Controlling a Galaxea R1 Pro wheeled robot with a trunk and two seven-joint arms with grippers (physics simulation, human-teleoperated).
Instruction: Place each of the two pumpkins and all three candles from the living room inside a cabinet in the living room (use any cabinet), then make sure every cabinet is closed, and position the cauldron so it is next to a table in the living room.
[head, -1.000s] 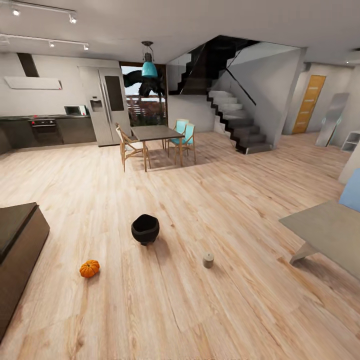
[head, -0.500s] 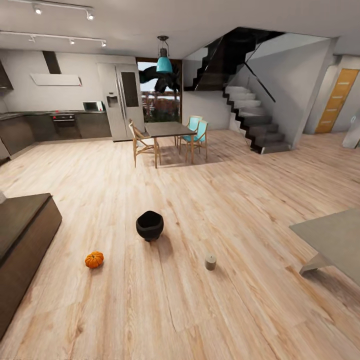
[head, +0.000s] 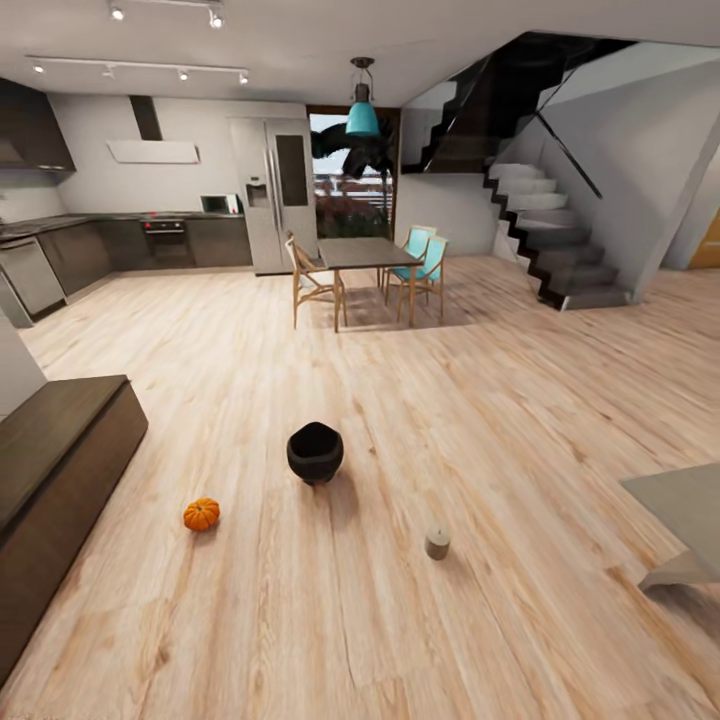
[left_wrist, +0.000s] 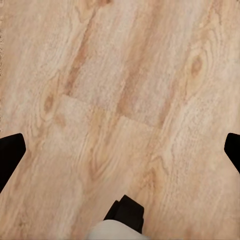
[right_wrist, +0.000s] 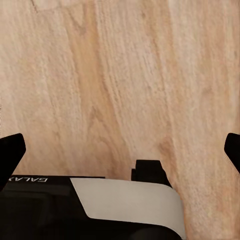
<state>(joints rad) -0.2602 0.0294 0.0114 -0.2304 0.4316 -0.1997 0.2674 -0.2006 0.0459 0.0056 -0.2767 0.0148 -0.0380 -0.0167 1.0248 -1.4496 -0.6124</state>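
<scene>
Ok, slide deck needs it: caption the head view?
Cauldron, pumpkin and candle on the wood floor beside a dark cabinet.

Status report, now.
Both grippers open, empty, over bare floor. Pumpkin, cauldron, candle on floor. Cabinet left. Nothing between.

I get a bright, evenly lit head view with ceiling spotlights (head: 182, 72) and window (head: 350, 185) daylight, soft shadows under the cauldron (head: 315, 452), wide-angle stretching at the edges, and slightly soft wrist renders of the floor (left_wrist: 120, 90).
</scene>
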